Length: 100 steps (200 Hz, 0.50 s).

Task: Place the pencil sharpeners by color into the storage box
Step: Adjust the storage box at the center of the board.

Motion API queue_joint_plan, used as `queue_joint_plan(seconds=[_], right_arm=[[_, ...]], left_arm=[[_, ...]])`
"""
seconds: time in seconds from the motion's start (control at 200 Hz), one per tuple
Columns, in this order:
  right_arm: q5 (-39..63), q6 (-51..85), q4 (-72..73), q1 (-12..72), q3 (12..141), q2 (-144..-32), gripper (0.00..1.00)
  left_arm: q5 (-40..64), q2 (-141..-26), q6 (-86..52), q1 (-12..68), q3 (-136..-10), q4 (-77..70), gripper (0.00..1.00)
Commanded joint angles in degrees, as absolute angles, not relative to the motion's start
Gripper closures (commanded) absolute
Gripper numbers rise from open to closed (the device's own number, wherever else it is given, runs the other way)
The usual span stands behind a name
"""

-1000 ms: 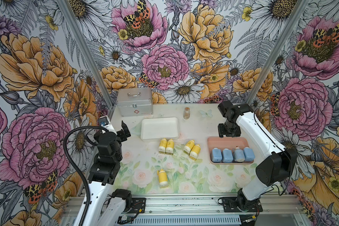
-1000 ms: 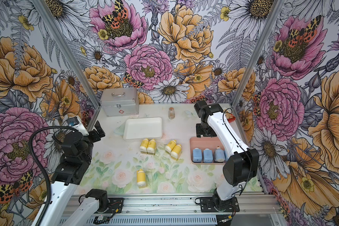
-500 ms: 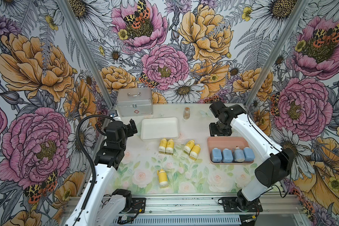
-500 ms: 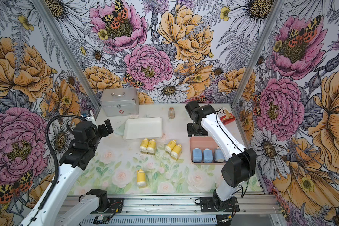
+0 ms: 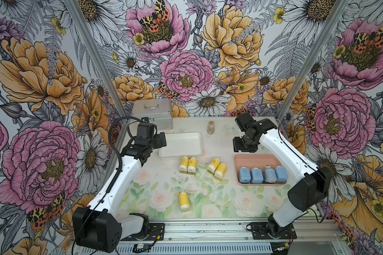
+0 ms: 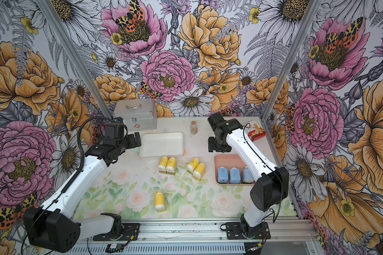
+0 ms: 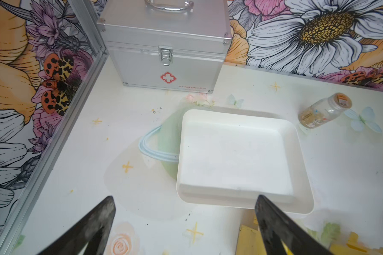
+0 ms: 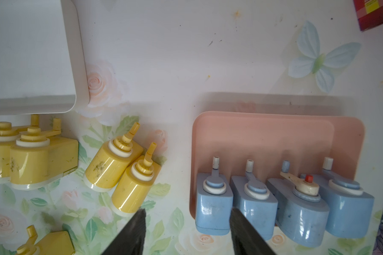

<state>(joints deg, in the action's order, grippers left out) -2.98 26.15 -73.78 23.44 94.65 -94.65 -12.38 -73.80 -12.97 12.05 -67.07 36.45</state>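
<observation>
My left tool (image 7: 184, 197) is spread wide and empty at the edge of the shallow white plastic tray (image 5: 181, 143). My right tool (image 8: 187, 210) is apart too, holding nothing, just behind the shallow pink plastic tray (image 5: 252, 157). Four light blue plastic pencil sharpeners (image 5: 262, 175) sit in a row in the pink one. Five yellow plastic pencil sharpeners (image 5: 191, 164) lie on the floral desk (image 5: 219, 198), four of them near the white tray and one off alone.

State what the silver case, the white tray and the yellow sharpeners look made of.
Silver case: likely aluminium, brushed matte panels, riveted corners, shiny latch. White tray: probably matte plastic, smooth moulded rim. Yellow sharpeners: glossy plastic, sharp highlights.
</observation>
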Motion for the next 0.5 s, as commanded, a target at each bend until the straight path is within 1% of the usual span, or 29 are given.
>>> queue_joint_plan(seconds=[0.0, 0.245, 0.495], right_arm=[[-1.29, 27.24, -71.39, 24.13, 94.47, -95.63, 0.38], [-0.39, 27.32, -70.66, 25.60, 95.45, -97.69, 0.38], [-0.09, 27.66, -69.74, 26.45, 95.21, -98.22, 0.39]], left_arm=[[-7.15, -79.01, -14.03, 13.36, -71.44, 43.03, 0.01], [-7.50, -92.13, -14.86, 17.18, -79.07, 50.81, 0.01], [-6.63, -101.72, -17.32, 16.65, -82.46, 53.63, 0.01]])
